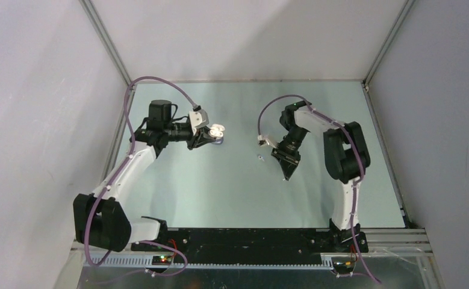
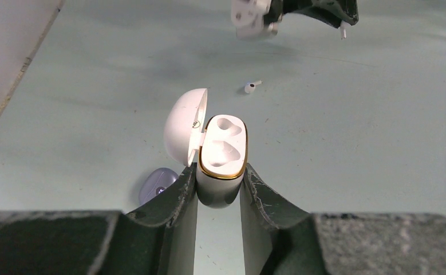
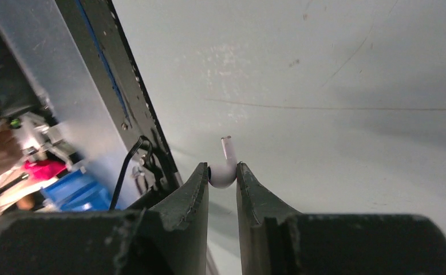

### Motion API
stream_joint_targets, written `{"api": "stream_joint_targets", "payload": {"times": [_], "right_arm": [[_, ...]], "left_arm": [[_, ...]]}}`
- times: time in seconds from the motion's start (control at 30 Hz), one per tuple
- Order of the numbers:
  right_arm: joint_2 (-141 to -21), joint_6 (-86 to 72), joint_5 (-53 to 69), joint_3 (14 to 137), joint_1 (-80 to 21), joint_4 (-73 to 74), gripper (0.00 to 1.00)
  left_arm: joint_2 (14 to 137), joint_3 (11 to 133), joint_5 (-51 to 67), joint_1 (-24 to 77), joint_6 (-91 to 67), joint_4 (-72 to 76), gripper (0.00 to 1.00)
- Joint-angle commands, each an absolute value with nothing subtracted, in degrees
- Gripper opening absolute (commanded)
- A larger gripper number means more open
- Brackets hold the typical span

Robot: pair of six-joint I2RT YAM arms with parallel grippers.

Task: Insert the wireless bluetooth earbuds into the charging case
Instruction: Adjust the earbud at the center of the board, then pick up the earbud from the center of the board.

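Observation:
My left gripper (image 1: 212,136) (image 2: 221,172) is shut on the lower body of a white charging case (image 2: 223,150) with a gold rim. Its lid (image 2: 183,126) is open to the left and both sockets are empty. The case also shows in the top view (image 1: 218,128). My right gripper (image 1: 287,174) (image 3: 222,172) is shut on the head of a white earbud (image 3: 223,173), stem pointing away, held above the table. That earbud shows small in the left wrist view (image 2: 343,31). A second white earbud (image 2: 252,87) (image 1: 260,158) lies on the table between the grippers.
A pale purple rounded object (image 2: 156,184) lies on the table below the case, partly hidden behind my left finger. The pale blue-green table (image 1: 232,192) is walled at left, back and right. Purple cables run along both arms.

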State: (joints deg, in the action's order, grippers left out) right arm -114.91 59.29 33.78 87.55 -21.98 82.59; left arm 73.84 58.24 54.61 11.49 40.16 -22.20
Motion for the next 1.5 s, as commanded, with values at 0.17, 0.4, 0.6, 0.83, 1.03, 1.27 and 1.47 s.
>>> {"api": "stream_joint_targets", "payload": {"times": [0.17,0.4,0.6,0.83,1.03,1.27,1.47], "right_arm": [[-126.8,50.3,23.6,94.0,-21.1,91.6,0.05],[-132.3,46.3,18.3,96.6,-20.8,91.1,0.05],[-135.6,42.7,17.3,100.0,-20.4,90.8,0.12],[-138.1,38.2,19.0,106.5,-18.6,90.3,0.30],[-138.6,37.0,18.4,110.2,-17.2,89.0,0.45],[-136.3,36.7,18.3,113.1,-14.6,87.0,0.46],[-117.1,42.5,27.4,95.5,-11.1,71.3,0.42]], "left_arm": [[68.3,56.9,53.4,11.2,41.0,-22.7,0.00],[68.0,56.8,53.0,11.2,40.0,-22.7,0.00],[68.0,57.6,53.2,11.2,40.0,-23.5,0.00],[67.5,57.5,53.3,11.3,39.2,-23.5,0.00],[67.3,57.7,53.2,11.6,38.6,-23.5,0.00],[67.7,58.8,52.9,11.8,38.8,-24.9,0.00],[68.1,59.1,53.2,11.8,39.0,-24.8,0.00]]}}
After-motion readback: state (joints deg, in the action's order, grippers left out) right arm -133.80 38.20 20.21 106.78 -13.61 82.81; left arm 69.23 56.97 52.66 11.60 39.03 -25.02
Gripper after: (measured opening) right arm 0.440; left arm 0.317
